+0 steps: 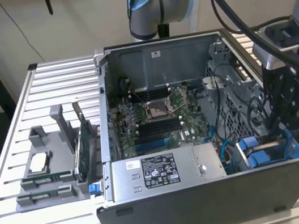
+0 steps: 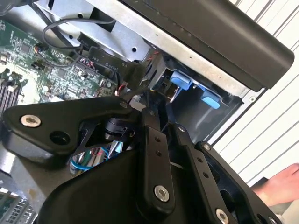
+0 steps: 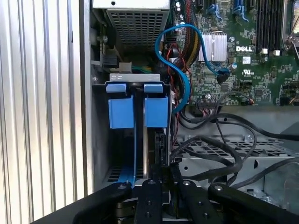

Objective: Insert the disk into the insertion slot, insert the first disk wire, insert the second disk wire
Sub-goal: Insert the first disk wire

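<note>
The disk (image 3: 156, 149) stands edge-on in its blue carrier frame (image 3: 155, 111) inside the insertion slot (image 3: 100, 140), the grey sheet-metal bay at the case's corner. In the first wrist view my gripper (image 3: 167, 176) sits at the disk's near end, with its fingers close together on the plug of a black disk wire. In the exterior view the gripper (image 1: 284, 132) hangs over the bay at that view's right, just above the blue frames (image 1: 254, 153). The second wrist view has the gripper (image 2: 161, 114) reaching toward the blue tabs (image 2: 180, 79). A blue wire (image 3: 180, 70) and black wires (image 3: 219, 154) lie loose beside the bay.
A second blue carrier (image 3: 121, 109) sits right beside the disk. The grey power-supply box (image 1: 165, 170) and green motherboard (image 1: 156, 116) fill the case. A grey parts fixture (image 1: 50, 169) stands on the slatted table at the exterior view's left. A hand (image 2: 280, 186) rests outside the case.
</note>
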Controlling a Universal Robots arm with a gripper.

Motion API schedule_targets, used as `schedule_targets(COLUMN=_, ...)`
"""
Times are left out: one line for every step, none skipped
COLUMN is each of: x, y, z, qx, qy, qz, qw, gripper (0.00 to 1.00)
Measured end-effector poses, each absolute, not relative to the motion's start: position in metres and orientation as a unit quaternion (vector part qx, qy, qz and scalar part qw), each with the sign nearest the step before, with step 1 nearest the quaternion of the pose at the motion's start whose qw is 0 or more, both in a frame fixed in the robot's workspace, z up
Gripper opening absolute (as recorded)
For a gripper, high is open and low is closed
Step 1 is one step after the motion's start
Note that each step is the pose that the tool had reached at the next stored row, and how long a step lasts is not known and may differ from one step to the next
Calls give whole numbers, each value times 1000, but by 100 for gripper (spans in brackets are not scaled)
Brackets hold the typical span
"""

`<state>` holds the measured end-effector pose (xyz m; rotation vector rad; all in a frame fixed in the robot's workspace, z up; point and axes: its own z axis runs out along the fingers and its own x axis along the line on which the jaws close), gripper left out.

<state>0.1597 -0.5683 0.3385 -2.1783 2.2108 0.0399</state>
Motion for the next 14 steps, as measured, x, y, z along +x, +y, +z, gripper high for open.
schedule_targets(x=160, y=-568, z=338, qx=-702, qy=712, qz=13, qw=19, gripper=19)
schedule_targets(x=160, y=-568, z=338, qx=-702, qy=712, qz=13, qw=19, gripper=19)
schedule_targets(x=161, y=-568, z=338, qx=-702, qy=712, qz=13, qw=19, gripper=19)
schedule_targets(x=162, y=-568, z=338, qx=-702, qy=712, qz=13, qw=19, gripper=19)
schedule_targets(x=162, y=-568, z=338, qx=-702, qy=712, qz=13, qw=19, gripper=19)
schedule_targets(x=163, y=-568, z=338, qx=-702, qy=712, qz=13, qw=19, gripper=19)
schedule_targets(x=164, y=-568, z=338, qx=-702, qy=712, qz=12, qw=18, gripper=19)
schedule_targets(x=164, y=-568, z=337, qx=-702, qy=712, qz=11, qw=17, gripper=19)
schedule_targets(x=164, y=-568, z=337, qx=-702, qy=712, qz=11, qw=17, gripper=19)
schedule_targets(x=165, y=-569, z=336, qx=-702, qy=712, qz=10, qw=16, gripper=19)
schedule_targets(x=165, y=-569, z=336, qx=-702, qy=712, qz=10, qw=16, gripper=19)
schedule_targets(x=165, y=-569, z=335, qx=-702, qy=712, qz=11, qw=17, gripper=20)
schedule_targets(x=165, y=-570, z=335, qx=-702, qy=712, qz=11, qw=17, gripper=20)
schedule_targets(x=165, y=-570, z=335, qx=-702, qy=712, qz=11, qw=17, gripper=26)
